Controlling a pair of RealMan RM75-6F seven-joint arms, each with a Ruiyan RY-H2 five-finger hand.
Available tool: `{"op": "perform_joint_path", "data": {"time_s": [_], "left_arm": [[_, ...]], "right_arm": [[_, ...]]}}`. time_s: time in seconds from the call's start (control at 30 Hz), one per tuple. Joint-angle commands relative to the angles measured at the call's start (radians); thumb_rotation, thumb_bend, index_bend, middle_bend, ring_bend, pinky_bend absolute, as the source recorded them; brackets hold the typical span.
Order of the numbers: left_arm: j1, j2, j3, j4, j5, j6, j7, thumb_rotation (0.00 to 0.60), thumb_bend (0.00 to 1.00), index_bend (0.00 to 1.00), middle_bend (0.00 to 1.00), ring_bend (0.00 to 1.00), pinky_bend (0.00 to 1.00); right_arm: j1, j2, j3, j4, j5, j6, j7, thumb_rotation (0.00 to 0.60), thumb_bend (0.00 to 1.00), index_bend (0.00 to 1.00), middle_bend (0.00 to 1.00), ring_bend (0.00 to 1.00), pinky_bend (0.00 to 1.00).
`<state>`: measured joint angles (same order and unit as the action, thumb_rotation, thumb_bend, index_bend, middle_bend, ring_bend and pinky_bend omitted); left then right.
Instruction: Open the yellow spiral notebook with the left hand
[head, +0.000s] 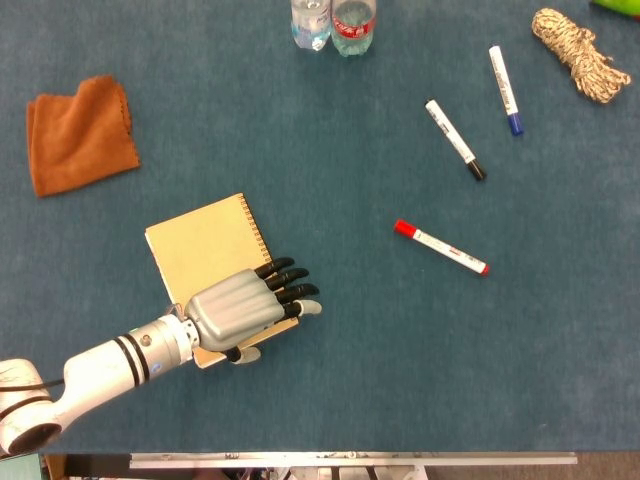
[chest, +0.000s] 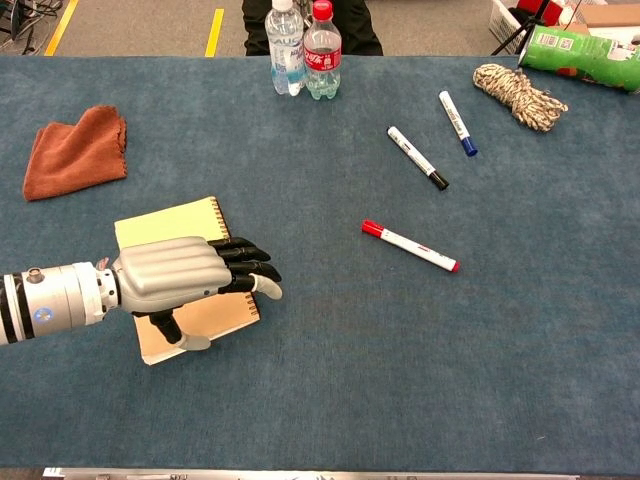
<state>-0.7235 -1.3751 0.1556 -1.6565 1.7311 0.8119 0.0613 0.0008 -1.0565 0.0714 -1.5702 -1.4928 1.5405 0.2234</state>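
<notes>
The yellow spiral notebook (head: 205, 243) (chest: 165, 224) lies closed and flat on the blue table, its wire spine along the right edge. My left hand (head: 240, 310) (chest: 180, 275) lies palm down over the notebook's near half. Its dark fingertips (head: 296, 292) reach just past the spine near the lower right corner. The thumb (chest: 192, 342) hangs at the near edge of the cover. Whether the fingers touch the cover or the spine is hidden under the hand. My right hand shows in neither view.
An orange cloth (head: 80, 135) lies at the far left. Two bottles (head: 330, 22) stand at the back middle. A red-capped marker (head: 440, 247), a black-capped marker (head: 455, 139) and a blue-capped marker (head: 505, 90) lie to the right, with a rope bundle (head: 580, 52) and a green can (chest: 580, 55) beyond.
</notes>
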Motion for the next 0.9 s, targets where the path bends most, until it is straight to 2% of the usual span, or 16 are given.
{"op": "perform_joint_path", "data": {"time_s": [0.03, 0.5, 0.9], "left_arm": [[-0.001, -0.015, 0.002, -0.003, -0.009, -0.013, 0.042, 0.6, 0.21, 0.15, 0.11, 0.0, 0.0], [-0.003, -0.046, 0.005, -0.001, -0.067, -0.07, 0.216, 0.6, 0.2, 0.15, 0.12, 0.0, 0.0], [0.007, 0.026, 0.038, -0.016, -0.079, -0.062, 0.267, 0.6, 0.2, 0.16, 0.18, 0.0, 0.0]], "right_arm": [[-0.001, 0.0, 0.0, 0.0, 0.0, 0.001, 0.0, 0.6, 0.27, 0.38, 0.3, 0.18, 0.3], [-0.007, -0.001, 0.001, 0.005, 0.002, 0.006, 0.004, 0.6, 0.27, 0.38, 0.3, 0.18, 0.3], [-0.005, -0.006, 0.002, 0.006, -0.004, 0.007, 0.006, 0.6, 0.27, 0.38, 0.3, 0.18, 0.3]]}}
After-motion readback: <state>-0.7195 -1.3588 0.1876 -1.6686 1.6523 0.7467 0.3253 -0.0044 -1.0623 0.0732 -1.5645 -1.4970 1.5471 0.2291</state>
